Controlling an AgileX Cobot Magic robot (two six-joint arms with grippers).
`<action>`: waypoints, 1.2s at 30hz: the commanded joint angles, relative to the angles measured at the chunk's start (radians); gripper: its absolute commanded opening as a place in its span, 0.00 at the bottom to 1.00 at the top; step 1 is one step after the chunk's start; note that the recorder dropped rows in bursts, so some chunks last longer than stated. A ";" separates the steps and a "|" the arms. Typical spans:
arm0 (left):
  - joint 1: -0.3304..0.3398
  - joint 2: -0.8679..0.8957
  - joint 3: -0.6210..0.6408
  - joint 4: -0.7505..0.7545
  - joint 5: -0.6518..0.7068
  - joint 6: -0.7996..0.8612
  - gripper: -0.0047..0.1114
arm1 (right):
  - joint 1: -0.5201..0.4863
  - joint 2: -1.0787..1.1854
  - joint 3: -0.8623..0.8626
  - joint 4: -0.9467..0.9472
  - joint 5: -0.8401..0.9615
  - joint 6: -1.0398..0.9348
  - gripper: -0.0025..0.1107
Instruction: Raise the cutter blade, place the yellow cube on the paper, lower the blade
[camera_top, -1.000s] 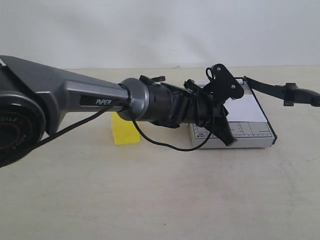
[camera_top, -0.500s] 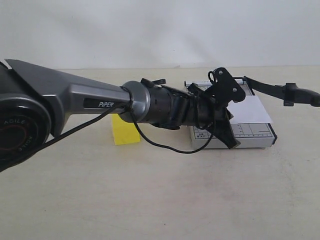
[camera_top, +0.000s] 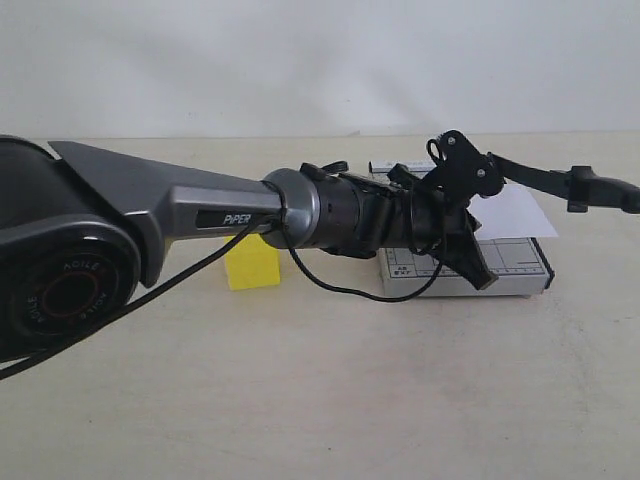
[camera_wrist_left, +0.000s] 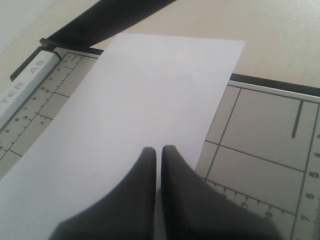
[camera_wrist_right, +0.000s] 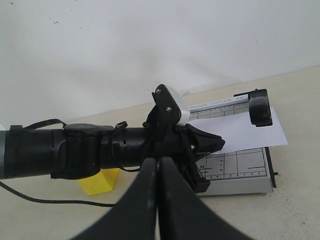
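Note:
The grey trimmer (camera_top: 520, 268) lies at the right of the table, and the white paper (camera_top: 520, 212) on it overhangs its right edge. The cutter blade (camera_top: 545, 178) stands raised, its handle (camera_top: 603, 189) out to the right. My left gripper (camera_top: 483, 280) reaches across from the left, shut, tips down on the paper (camera_wrist_left: 150, 95) over the trimmer's grid (camera_wrist_left: 260, 135); nothing shows between the fingers. The yellow cube (camera_top: 252, 262) sits on the table left of the trimmer, partly behind the left arm. My right gripper (camera_wrist_right: 158, 161) is shut and empty, hanging back from the trimmer (camera_wrist_right: 235, 167).
The left arm's grey link (camera_top: 180, 205) and black wrist (camera_wrist_right: 90, 150) span the table's middle, with a black cable (camera_top: 350, 290) looping under it. A white wall stands behind the beige table (camera_top: 350, 400). The blade handle (camera_wrist_right: 260, 107) hangs out to the right, beyond the paper (camera_wrist_right: 250, 131).
The left arm has stretched further right. Its gripper tips moved right across the trimmer, and the paper slid right with them until it overhangs the right edge.

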 joint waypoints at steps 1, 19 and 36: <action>-0.019 0.017 0.005 -0.006 0.025 -0.009 0.08 | 0.002 -0.004 0.003 -0.004 -0.006 -0.004 0.02; -0.041 0.033 -0.054 -0.006 0.036 -0.005 0.08 | 0.002 -0.004 0.003 -0.004 -0.006 -0.004 0.02; -0.041 -0.109 -0.048 -0.006 -0.104 -0.076 0.47 | 0.002 -0.004 0.003 -0.004 -0.006 -0.004 0.02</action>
